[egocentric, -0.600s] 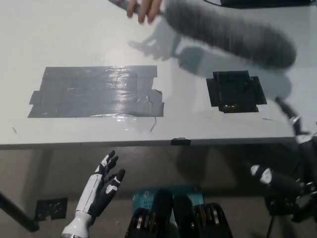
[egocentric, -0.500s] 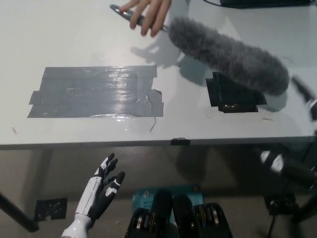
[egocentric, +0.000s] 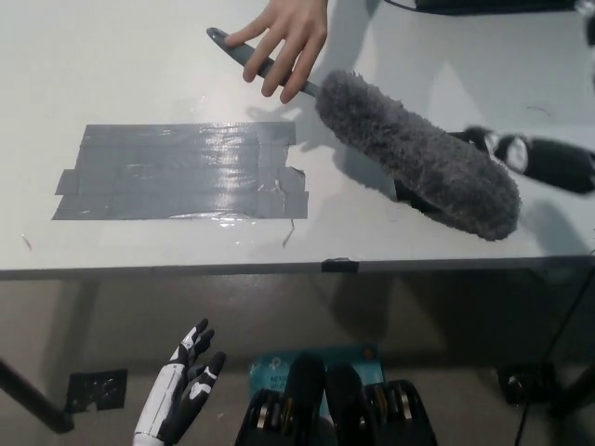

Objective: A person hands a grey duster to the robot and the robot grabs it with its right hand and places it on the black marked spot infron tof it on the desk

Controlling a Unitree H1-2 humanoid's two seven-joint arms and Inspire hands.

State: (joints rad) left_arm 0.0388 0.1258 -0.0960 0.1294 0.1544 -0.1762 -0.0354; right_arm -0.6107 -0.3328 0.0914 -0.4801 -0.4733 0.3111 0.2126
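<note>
1. Fluffy grey duster with dark handle (egocentric: 418,153), held by a person's hand (egocentric: 284,42), lies across the white desk (egocentric: 139,74), covering the black marked spot (egocentric: 406,193).
2. Black right hand (egocentric: 535,160) beside the duster; finger state cannot be told.
3. White left hand (egocentric: 181,395) below the desk edge, fingers apart.

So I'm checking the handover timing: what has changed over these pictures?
The person's hand brought the grey duster down over the black marked spot. The right hand rose over the desk beside it, not gripping. The left hand stayed low and open.
</note>
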